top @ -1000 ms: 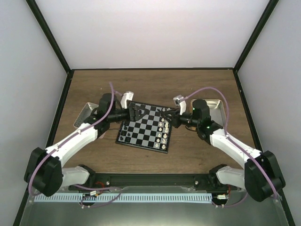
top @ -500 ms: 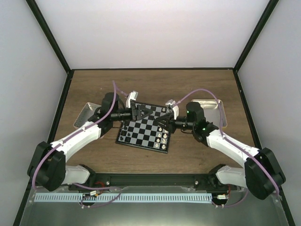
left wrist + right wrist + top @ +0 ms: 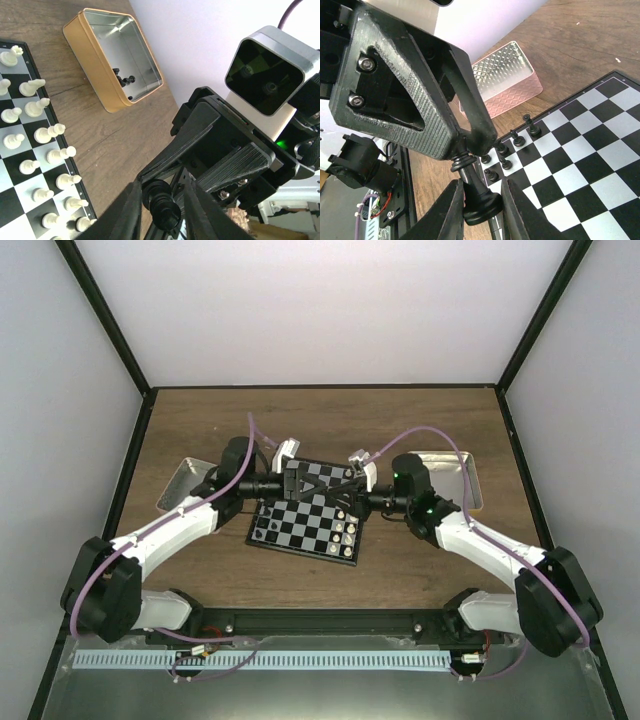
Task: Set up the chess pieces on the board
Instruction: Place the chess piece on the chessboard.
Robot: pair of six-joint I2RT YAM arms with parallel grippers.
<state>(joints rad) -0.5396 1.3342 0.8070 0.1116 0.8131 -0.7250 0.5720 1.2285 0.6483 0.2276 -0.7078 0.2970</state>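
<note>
Black chess piece [image 3: 479,200] clamped in right pincer [image 3: 480,212]; left pincer [image 3: 161,212] seemingly pinches its other end.

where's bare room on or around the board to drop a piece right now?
Free: the middle of the board, between the black pieces at its left edge and the white pieces on its right; also bare table beyond its far edge. Crowded: above the far squares, where left gripper and right gripper bracket one black piece.
</note>
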